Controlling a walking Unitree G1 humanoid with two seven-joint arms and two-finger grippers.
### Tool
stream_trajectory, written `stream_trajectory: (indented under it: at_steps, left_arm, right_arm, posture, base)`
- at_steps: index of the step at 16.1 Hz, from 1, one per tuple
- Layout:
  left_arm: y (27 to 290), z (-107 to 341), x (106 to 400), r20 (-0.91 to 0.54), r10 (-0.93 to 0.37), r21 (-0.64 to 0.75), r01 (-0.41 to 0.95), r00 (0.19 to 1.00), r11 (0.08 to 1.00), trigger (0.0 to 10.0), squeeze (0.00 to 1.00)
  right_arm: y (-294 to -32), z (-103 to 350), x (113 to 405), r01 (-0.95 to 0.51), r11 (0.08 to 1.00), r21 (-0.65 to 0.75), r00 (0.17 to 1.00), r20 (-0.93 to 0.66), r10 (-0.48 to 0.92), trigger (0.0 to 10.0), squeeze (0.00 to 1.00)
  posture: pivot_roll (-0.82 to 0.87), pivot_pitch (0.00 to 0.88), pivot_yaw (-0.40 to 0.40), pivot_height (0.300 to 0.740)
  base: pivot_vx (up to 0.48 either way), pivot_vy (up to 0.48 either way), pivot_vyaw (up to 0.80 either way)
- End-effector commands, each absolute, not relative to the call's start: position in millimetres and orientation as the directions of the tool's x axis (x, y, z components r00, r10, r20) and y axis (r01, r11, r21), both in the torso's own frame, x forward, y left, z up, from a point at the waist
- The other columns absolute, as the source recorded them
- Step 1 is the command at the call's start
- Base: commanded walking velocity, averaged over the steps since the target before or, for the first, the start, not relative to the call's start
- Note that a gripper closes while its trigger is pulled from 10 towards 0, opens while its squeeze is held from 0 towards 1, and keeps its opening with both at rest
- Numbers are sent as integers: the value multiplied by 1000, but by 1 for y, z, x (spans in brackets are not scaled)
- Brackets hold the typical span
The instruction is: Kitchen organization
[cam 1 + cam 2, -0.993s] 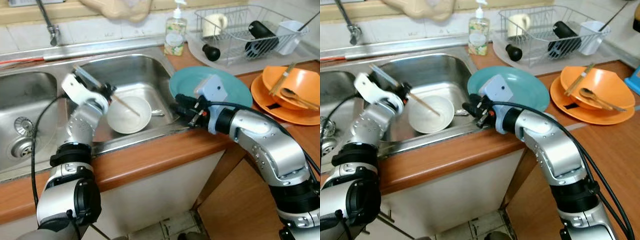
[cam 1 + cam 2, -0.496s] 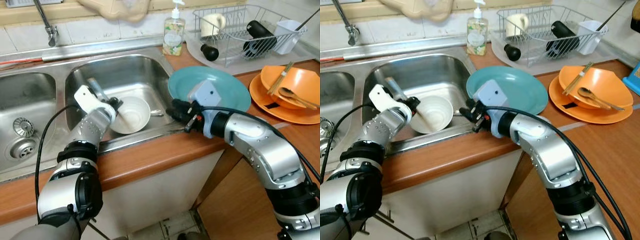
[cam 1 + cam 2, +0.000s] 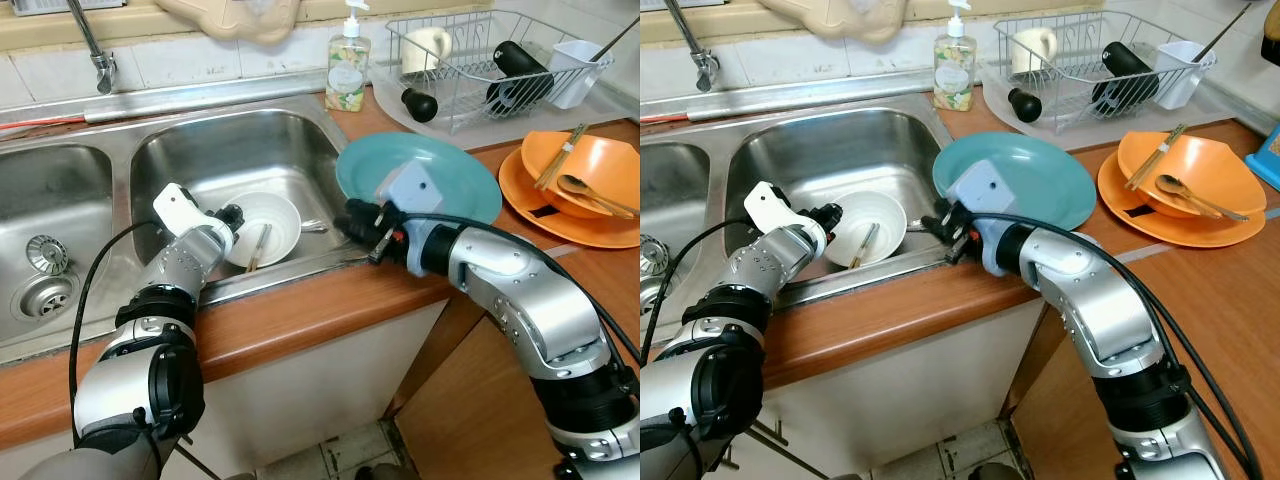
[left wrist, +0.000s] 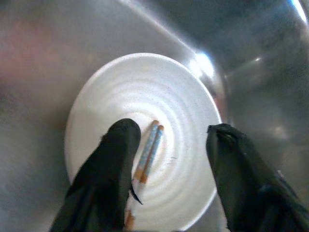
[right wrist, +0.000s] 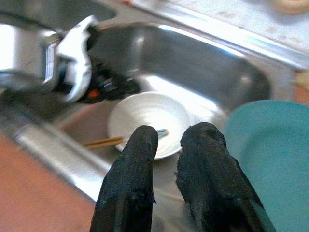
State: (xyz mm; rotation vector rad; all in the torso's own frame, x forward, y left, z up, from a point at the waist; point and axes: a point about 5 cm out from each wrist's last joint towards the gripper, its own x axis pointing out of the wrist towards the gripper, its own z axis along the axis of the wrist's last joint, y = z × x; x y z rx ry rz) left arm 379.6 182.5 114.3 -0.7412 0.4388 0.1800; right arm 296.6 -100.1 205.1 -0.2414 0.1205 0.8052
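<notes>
Bright, even daylight, glare on the steel sink [image 3: 250,150], soft blur in both wrist views.

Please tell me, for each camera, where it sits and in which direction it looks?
Head views: look down at the sink and counter; both arms show.
Left wrist view: above the white bowl holding chopsticks; left tool open.
Right wrist view: from the sink's edge, facing the bowl; right tool nearly closed.
All views share the bowl.
</notes>
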Motion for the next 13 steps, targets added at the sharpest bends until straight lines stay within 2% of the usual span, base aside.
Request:
stream_trajectory:
  at_steps: [1,2,4,5,7,8,9,11,12,13]
  left_arm:
    - [185,122,381,-411,5,-549,-252,911,797,10000,1000]
    - [184,123,382,-404,-3,-545,-238,915,804,10000,1000]
    - [188,134,383,-337,-3,-470,-165,942,867,10000,1000]
    - [186,144,382,-264,-57,-408,-58,963,911,10000,1000]
    - [180,155,376,-159,-146,-366,79,976,927,10000,792]
    - [177,159,372,-111,-195,-368,141,975,919,10000,549]
    - [174,161,366,-74,-261,-335,223,963,915,10000,0]
    - [168,162,348,-33,-398,-219,382,917,898,10000,0]
    - [164,167,332,5,-507,-154,501,862,851,10000,0]
    - [162,168,325,9,-550,-118,547,835,829,10000,0]
  right_arm:
    - [-117,213,310,-613,774,-158,789,-171,590,10000,310]
    - [-120,213,312,-596,788,-154,801,-172,573,10000,1000]
    - [-138,213,322,-469,877,-100,876,-175,449,10000,1000]
    - [-152,212,327,-370,927,-55,917,-182,355,10000,1000]
    - [-168,213,329,-261,965,-14,951,-178,254,10000,1000]
    - [-174,213,329,-222,975,0,960,-175,218,10000,1000]
    - [-179,214,328,-190,981,27,965,-180,191,10000,1000]
    - [-189,213,323,-135,989,66,968,-203,145,10000,1000]
    - [-197,210,320,-83,992,93,966,-239,104,10000,1000]
    - [-201,206,319,-52,993,109,963,-260,79,10000,1000]
  posture:
    - [-159,0,48,740]
    - [-159,0,48,740]
    - [-156,0,41,740]
    - [-154,0,37,740]
    - [-154,0,35,740]
    - [-157,0,35,740]
    - [-159,0,35,740]
    - [-163,0,35,740]
    - [-166,0,35,740]
    - [-166,0,35,740]
  base:
    - [0,0,0]
    - [0,0,0]
    - [0,0,0]
    - [0,0,0]
    - [0,0,0]
    - [0,0,0]
    - [0,0,0]
    - [0,0,0]
    - [0,0,0]
    - [0,0,0]
